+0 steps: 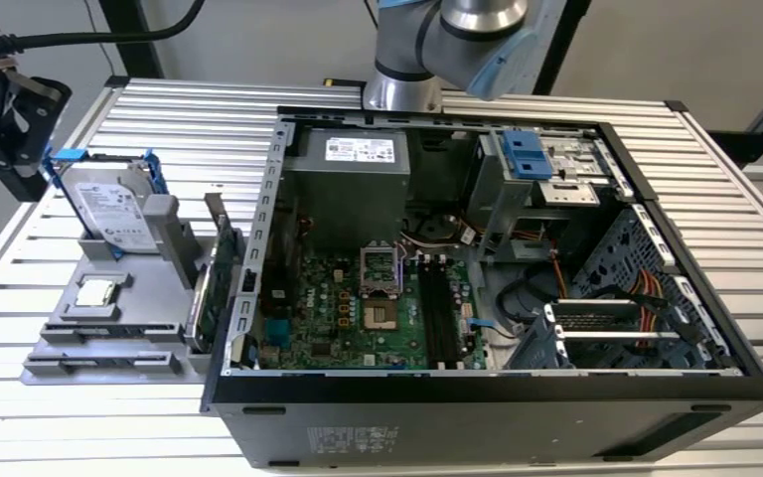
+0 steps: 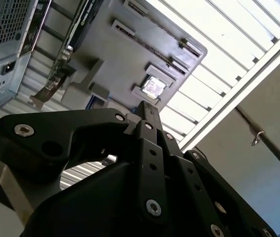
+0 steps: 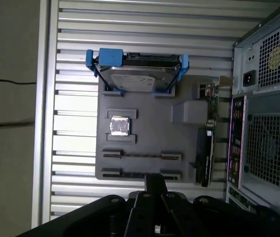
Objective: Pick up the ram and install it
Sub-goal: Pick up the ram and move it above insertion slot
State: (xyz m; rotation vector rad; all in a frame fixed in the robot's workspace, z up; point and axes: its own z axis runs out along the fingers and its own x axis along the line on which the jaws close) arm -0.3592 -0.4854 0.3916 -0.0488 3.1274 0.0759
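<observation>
First wrist view has the gripper (image 3: 155, 183) closed and empty over the grey tray (image 3: 150, 133). The ram (image 3: 141, 174) (probably that thin dark strip, seen edge-on) sits in the slot nearest it. Nothing is picked up yet, so grasp and installation both remain.

One computer case (image 1: 488, 437), one hard drive (image 1: 106, 209), one processor (image 1: 95, 293), one grey holder (image 1: 103, 350)

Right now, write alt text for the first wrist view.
A gray parts holder on a slatted table carries a blue-framed hard drive, a processor chip and an edge-on green card, beside a computer case. The shut black tool points toward it.
</observation>
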